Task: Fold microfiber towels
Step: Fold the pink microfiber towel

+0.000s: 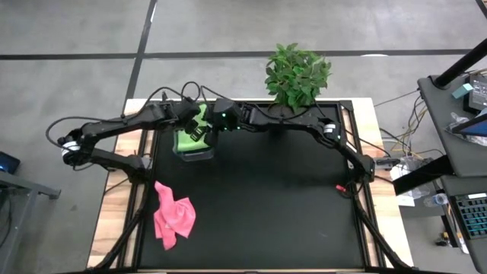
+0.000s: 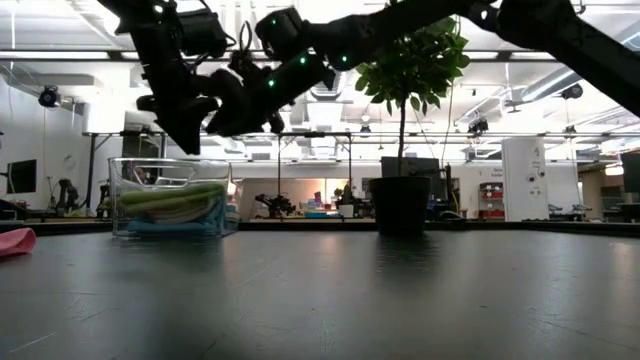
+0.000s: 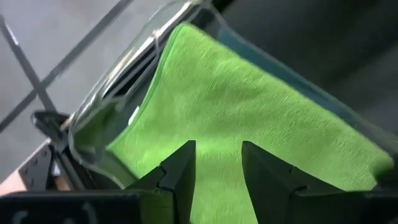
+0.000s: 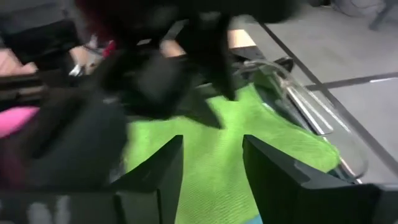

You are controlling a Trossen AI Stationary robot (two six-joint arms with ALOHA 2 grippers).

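Your pink towel (image 1: 173,221) lies crumpled on the counter (image 1: 266,205) at left. Farther right, the left gripper (image 1: 195,129) and right gripper (image 1: 215,122) hover, fingers apart and empty, over the clear bin (image 1: 193,144) (green towel (image 3: 249,118) folded inside).

1. The bench (image 1: 259,213) has a black mat on top and pale wooden edges showing at both sides.
2. A clear plastic bin (image 1: 194,144) sits on the bench toward its far edge, left of the middle.
3. A green potted plant (image 1: 297,74) stands at the bench's far edge, to the right of the bin and apart from it; its dark pot (image 2: 400,205) is upright.
4. Off the bench's right side stands a dark desk (image 1: 456,99) with cables and small items around it.
5. Grey floor (image 1: 68,46) with dark lines surrounds the bench.
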